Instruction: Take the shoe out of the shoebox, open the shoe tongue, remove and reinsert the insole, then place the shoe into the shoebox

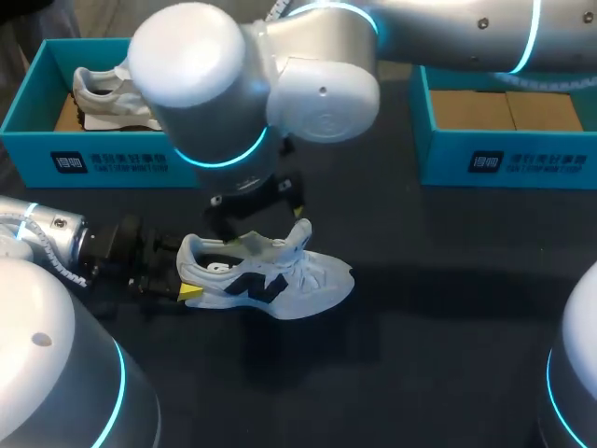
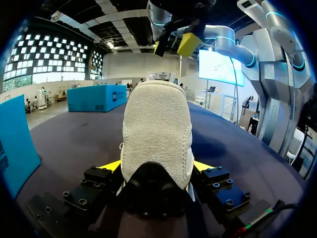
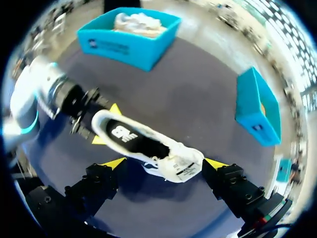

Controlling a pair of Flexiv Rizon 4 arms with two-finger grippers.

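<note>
Found left claw (image 2: 157, 166) clamped on shoe (image 1: 280, 275) at heel (image 2: 156, 129), long axis running straight ahead; right claw (image 3: 164, 162) spread wide, empty, directly above tongue (image 3: 185, 168), nearer.

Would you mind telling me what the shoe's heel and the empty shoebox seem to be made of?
The heel of the shoe, held in the left gripper, looks like pale suede or a napped fabric: it has a fuzzy, matte grain. The empty shoebox is probably printed cardboard: matte blue walls and a plain brown floor.
</note>
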